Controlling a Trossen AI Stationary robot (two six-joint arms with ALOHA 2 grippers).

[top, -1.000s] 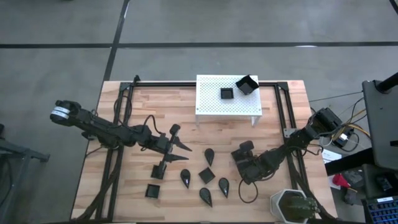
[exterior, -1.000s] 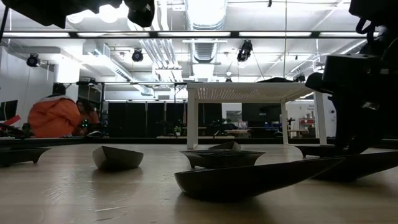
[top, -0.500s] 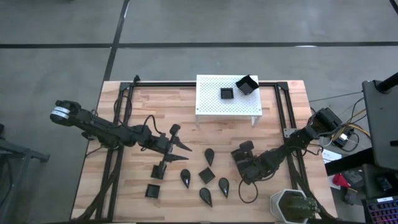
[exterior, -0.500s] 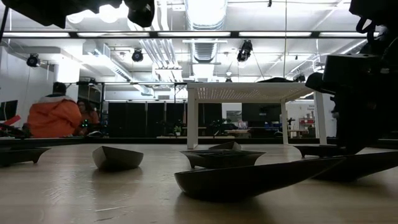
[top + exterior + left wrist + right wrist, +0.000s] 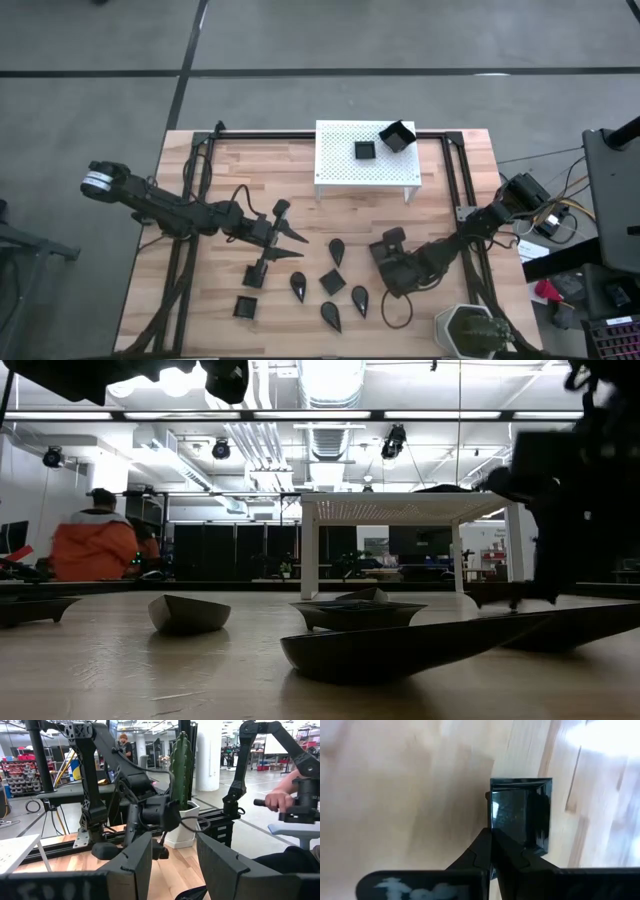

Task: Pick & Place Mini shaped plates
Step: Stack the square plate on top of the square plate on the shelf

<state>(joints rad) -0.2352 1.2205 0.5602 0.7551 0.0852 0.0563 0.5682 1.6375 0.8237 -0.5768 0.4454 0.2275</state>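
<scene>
Black and square, a small plate is sitting pinched by its rim between the closed fingers of the right gripper, just above the wooden table near its right front part. More black plates, teardrop and square, are lying on the boards between the two arms, and two square ones are resting on the white stand. The left gripper is hovering beside them with its fingers spread and holding nothing.

Robotics lab: ceiling ducts, equipment racks, robot arms.
</scene>
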